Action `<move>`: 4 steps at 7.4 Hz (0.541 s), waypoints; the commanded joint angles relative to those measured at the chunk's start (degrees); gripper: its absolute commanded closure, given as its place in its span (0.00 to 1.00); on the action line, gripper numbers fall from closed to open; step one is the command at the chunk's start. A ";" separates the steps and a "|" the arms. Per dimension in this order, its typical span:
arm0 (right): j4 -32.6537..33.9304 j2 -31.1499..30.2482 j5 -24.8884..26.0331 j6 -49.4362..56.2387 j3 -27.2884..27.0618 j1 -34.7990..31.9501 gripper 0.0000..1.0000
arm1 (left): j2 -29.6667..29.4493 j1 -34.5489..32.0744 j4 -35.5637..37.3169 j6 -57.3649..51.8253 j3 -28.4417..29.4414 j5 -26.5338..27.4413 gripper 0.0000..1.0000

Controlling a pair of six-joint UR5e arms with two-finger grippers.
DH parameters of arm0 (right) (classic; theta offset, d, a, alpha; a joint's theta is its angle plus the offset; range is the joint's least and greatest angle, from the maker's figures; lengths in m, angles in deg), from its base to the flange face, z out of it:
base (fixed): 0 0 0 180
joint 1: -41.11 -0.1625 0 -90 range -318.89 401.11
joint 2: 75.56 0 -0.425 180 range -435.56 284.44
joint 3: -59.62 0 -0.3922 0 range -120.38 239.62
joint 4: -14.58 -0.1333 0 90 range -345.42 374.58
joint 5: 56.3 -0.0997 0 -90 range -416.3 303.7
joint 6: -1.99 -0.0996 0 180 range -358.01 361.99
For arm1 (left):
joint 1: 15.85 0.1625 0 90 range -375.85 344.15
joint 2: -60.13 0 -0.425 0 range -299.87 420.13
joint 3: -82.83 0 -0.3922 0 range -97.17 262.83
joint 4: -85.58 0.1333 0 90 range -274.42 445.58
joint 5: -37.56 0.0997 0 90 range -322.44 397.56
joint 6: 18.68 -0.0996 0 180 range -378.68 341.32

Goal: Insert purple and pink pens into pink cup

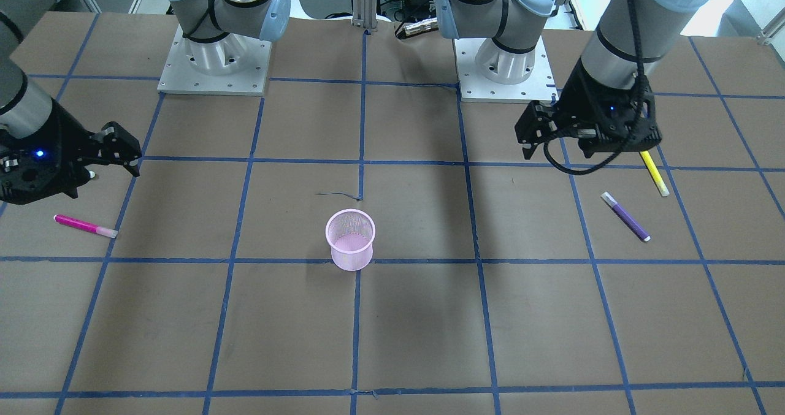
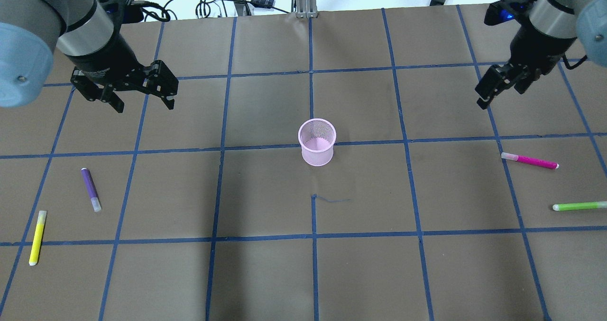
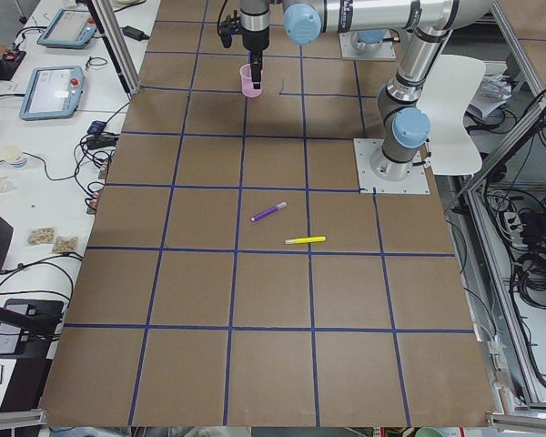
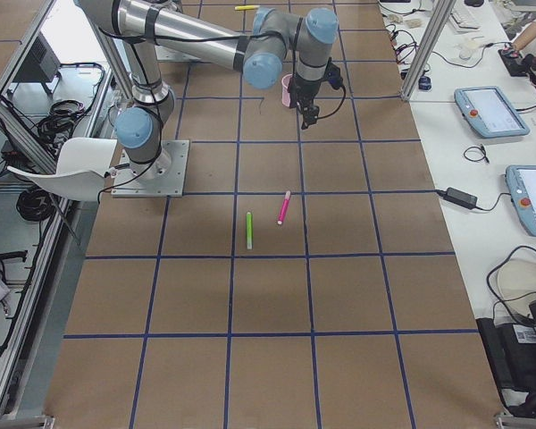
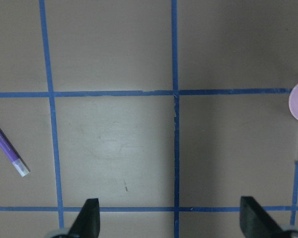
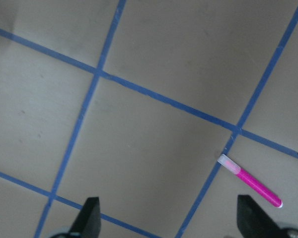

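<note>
Two robot arms are seen held above a gridded table, and no pen has been picked up yet. The left gripper (image 2: pixel 144 100) is spread wide and empty. The purple pen (image 2: pixel 90 189) lies flat below it and off to its side, with a yellow pen (image 2: pixel 37 237) farther out. The right gripper (image 2: pixel 495 96) is likewise spread and empty, and the pink pen (image 2: pixel 529 160) lies flat below and beside it. The pink cup (image 2: pixel 317 142) stands upright between the grippers, well apart from both. The approach is judged to be the step in hand; next, a gripper would need to be shifted over its pen, turned across the barrel and lowered
</note>
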 commanded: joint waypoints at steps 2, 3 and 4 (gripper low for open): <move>18.56 1.16 -0.25 32.07 -10.96 11.51 0.00 | -1.24 13.92 6.29 -0.11 -2.02 -0.07 0.00; 18.96 2.30 -0.25 38.68 -11.41 12.58 0.00 | -2.11 19.09 6.20 -0.38 -2.45 -0.33 0.00; 19.57 5.09 -0.69 49.45 -10.81 14.50 0.00 | -3.60 22.80 6.29 -0.12 -3.50 -0.50 0.00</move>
